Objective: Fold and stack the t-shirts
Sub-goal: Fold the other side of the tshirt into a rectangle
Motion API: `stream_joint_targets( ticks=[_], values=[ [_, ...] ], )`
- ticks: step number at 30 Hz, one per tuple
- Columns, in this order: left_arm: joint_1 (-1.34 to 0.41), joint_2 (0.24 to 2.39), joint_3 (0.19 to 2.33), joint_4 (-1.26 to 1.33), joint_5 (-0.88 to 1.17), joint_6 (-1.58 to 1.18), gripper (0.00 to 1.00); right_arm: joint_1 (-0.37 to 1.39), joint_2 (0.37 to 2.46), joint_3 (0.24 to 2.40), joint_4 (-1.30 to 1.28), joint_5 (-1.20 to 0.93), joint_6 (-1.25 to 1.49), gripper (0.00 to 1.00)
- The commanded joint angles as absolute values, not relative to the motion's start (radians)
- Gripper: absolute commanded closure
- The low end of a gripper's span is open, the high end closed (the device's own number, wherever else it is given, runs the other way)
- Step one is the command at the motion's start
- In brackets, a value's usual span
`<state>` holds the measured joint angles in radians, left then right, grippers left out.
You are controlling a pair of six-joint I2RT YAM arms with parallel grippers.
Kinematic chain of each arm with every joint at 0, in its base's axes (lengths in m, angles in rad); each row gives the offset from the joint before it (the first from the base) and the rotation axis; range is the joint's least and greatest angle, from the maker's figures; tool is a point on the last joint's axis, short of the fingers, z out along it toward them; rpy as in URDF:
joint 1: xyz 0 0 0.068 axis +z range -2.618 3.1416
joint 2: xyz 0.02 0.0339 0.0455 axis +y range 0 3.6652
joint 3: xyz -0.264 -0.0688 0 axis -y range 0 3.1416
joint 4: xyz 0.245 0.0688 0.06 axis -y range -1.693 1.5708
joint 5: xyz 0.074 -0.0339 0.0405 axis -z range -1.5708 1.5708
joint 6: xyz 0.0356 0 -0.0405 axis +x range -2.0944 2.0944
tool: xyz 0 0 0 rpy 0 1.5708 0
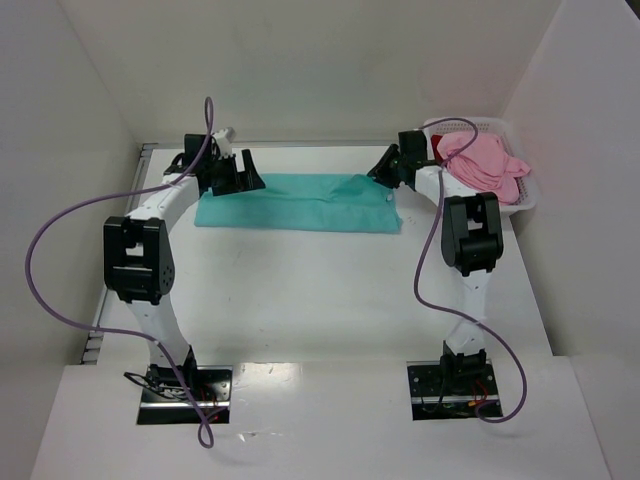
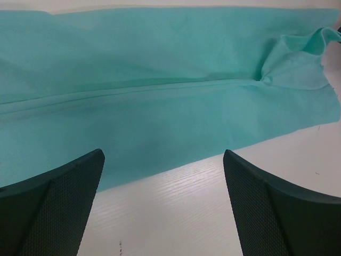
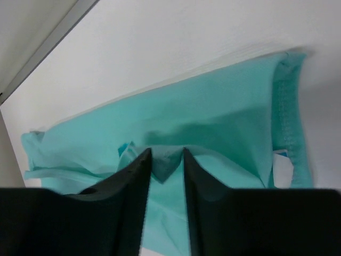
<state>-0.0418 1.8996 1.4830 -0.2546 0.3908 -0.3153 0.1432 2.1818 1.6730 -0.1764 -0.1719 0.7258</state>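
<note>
**A:** What comes first, going out from the arm bases?

**B:** The white surface point(image 1: 320, 300). Farther out on it lies the teal t-shirt point(image 1: 300, 203). It is folded into a long flat band that runs from left to right.

**A:** Where is the left hand?

**B:** The left hand point(image 2: 162, 160) hovers at the left end of the teal t-shirt. Its fingers point(image 2: 58, 202) are wide apart and they hold nothing.

**A:** And the right hand?

**B:** The right hand point(image 3: 167, 154) is at the right end of the teal t-shirt. Its fingers point(image 3: 128, 202) stand close together, and a small peak of the teal cloth sits in the narrow gap between them. Whether they press this cloth, I cannot tell.

**A:** What is behind the teal t-shirt?

**B:** To its right and a little farther back stands a white basket point(image 1: 528, 198). The pink t-shirt point(image 1: 490, 165) is heaped in it and hangs over the rim. A bit of the dark red t-shirt point(image 1: 438, 150) shows on the side toward the teal t-shirt.
</note>
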Motion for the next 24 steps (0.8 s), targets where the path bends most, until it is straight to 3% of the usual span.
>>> stream_joint_targets(
  ticks=[1,4,9,14,24],
  values=[
    [-0.038,1.924,1.520,-0.242,0.396,-0.287,0.00,0.137,2.114,1.640,-0.124,-0.127,0.747,0.60],
    [-0.038,1.934,1.520,-0.242,0.396,-0.287,0.00,0.127,2.103,1.640,-0.138,-0.127,0.736,0.47],
    [-0.051,1.934,1.520,-0.252,0.396,-0.276,0.00,0.127,2.022,1.591,-0.137,-0.127,0.683,0.34],
    [-0.106,1.944,1.520,-0.261,0.382,-0.258,0.00,0.139,1.954,1.526,-0.091,-0.196,0.611,0.32],
    [-0.086,1.985,1.595,-0.333,0.112,-0.278,0.00,0.175,1.876,1.363,-0.176,-0.107,0.574,0.32]
  ],
)
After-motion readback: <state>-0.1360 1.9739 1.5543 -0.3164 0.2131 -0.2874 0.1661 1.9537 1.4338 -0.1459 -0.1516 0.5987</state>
